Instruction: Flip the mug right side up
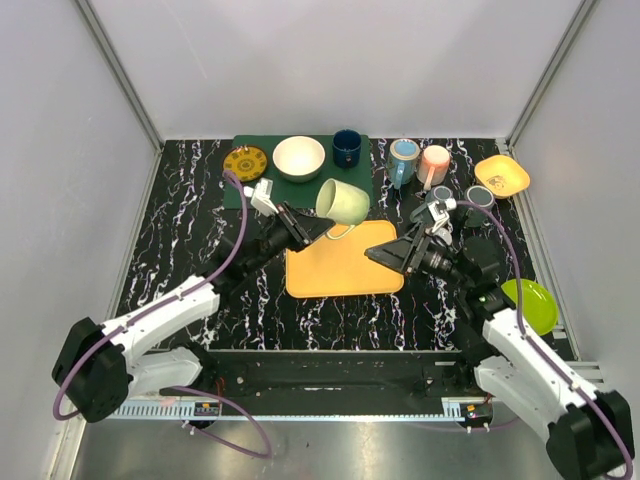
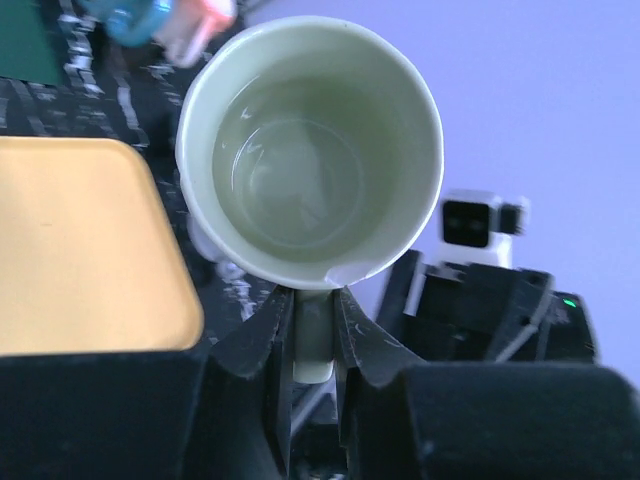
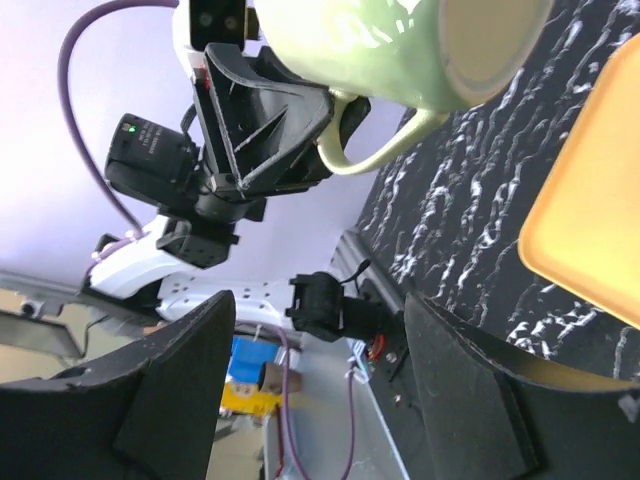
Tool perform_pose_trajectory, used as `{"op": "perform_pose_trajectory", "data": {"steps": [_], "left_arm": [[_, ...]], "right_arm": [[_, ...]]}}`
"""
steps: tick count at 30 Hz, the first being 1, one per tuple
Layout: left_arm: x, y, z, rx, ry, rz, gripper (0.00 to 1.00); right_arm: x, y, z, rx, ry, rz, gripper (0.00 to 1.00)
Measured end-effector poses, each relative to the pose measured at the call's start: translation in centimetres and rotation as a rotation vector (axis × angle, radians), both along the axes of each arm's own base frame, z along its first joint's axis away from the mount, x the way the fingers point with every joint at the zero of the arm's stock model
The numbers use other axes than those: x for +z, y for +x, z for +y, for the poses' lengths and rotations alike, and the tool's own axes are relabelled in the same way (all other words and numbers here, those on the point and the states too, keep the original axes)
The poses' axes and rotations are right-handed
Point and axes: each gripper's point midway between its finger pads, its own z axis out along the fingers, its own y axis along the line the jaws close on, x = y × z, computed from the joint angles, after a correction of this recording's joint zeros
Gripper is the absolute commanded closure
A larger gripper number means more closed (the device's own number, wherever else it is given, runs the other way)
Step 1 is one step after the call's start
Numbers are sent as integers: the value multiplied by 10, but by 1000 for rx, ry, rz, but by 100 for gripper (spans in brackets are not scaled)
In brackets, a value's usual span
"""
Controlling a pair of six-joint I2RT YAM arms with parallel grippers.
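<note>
Table (image 1: 190, 260): black marbled top, white walls on three sides.
Top view, mug (image 1: 343, 201): pale green, on its side in the air above the far edge of the tray (image 1: 345, 265).
Top view, left gripper (image 1: 305, 228): clamped on the mug's handle, which hangs toward the tray.
Top view, right gripper (image 1: 383, 254): jaws apart and empty, at the tray's right edge, apart from the mug.
Top view, far row: mat (image 1: 250, 190) with a bowl (image 1: 299, 157) and a blue cup (image 1: 347, 148); more cups and an orange dish (image 1: 502, 176) to the right.
Left wrist, mug (image 2: 310, 150): mouth faces the camera, inside bare.
Left wrist, left gripper (image 2: 313, 310): both fingers pinch the handle below the rim.
Left wrist, tray (image 2: 80, 245): yellow, left of the mug.
Right wrist, mug (image 3: 400, 50): at the top, off the table, handle loop below it.
Right wrist, left gripper (image 3: 325, 115): closed on that handle.
Right wrist, right gripper (image 3: 318, 305): two dark fingers spread wide, nothing between them.
</note>
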Motion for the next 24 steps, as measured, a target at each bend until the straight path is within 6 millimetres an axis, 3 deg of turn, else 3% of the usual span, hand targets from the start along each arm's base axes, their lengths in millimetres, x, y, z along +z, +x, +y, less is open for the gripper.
{"op": "perform_pose_trajectory", "data": {"steps": [11,19,24], "left_arm": [[54,-25,-13,-122,-262,-46,100],[66,-41,-22,-173,-303,-62,100],[71,-39,-20,-157,-324,-79,100]], "right_arm": [[36,13,30,141,79,-62,27],[51,35,44,158,153,-78,36],[57,42,50,182,187,-76,49]]}}
